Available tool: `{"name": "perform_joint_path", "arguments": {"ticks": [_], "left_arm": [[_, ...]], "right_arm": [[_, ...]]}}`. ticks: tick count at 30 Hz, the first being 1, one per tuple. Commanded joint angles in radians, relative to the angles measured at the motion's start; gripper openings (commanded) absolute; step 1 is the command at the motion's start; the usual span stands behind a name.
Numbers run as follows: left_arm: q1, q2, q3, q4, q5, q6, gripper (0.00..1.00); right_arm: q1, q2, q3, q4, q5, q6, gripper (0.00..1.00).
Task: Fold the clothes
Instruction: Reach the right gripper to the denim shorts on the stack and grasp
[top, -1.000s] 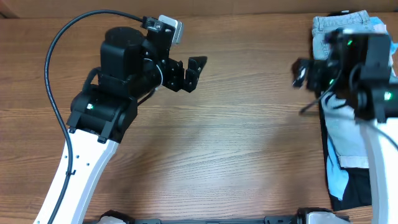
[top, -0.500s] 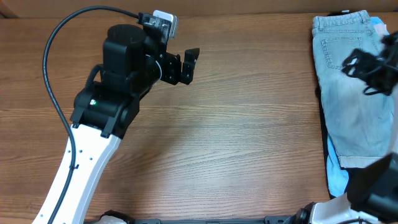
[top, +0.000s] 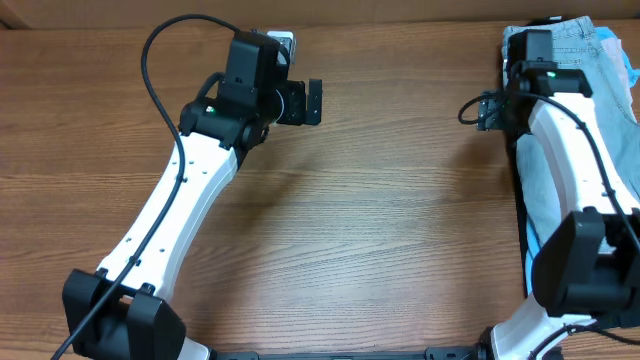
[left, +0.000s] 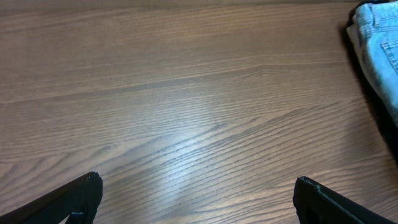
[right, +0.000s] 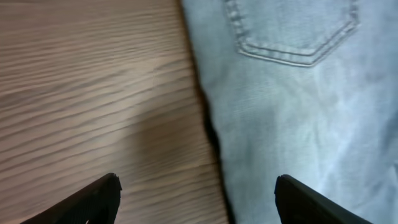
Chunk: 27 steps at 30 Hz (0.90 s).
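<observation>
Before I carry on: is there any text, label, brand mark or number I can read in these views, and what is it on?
No readable text in any view.
The denim shorts show only pocket stitching, with no tag or brand patch in view.
The camera housing on the left arm is too small to show any lettering.
The green spots on both arms are lights, not signs.
The table carries no print.

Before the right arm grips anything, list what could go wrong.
The open right hand hangs over the edge of the denim shorts, where a black garment peeks out beneath; a pinch there may catch both layers. The right arm lies over the shorts, so a sideways pull could drag that garment along too.
</observation>
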Motion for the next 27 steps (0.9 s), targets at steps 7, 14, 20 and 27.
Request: {"name": "perform_joint_path", "arguments": {"ticks": [7, 14, 20, 27], "left_arm": [[0.0, 0.006, 0.017, 0.005, -0.098, 0.018, 1.0], [0.0, 0.006, 0.017, 0.006, -0.14, 0.025, 1.0], [0.0, 0.006, 0.013, -0.002, -0.14, 0.025, 1.0], [0.0, 0.006, 0.013, -0.002, -0.14, 0.024, 1.0]], "right_arm": [[-0.005, 0.184, 0.019, 0.01, 0.158, 0.054, 0.71], [-0.047, 0.217, 0.019, 0.024, 0.261, 0.124, 0.54], [-0.087, 0.217, -0.001, 0.064, 0.238, 0.124, 0.52], [-0.088, 0.217, -0.018, 0.093, 0.206, 0.122, 0.5]]}}
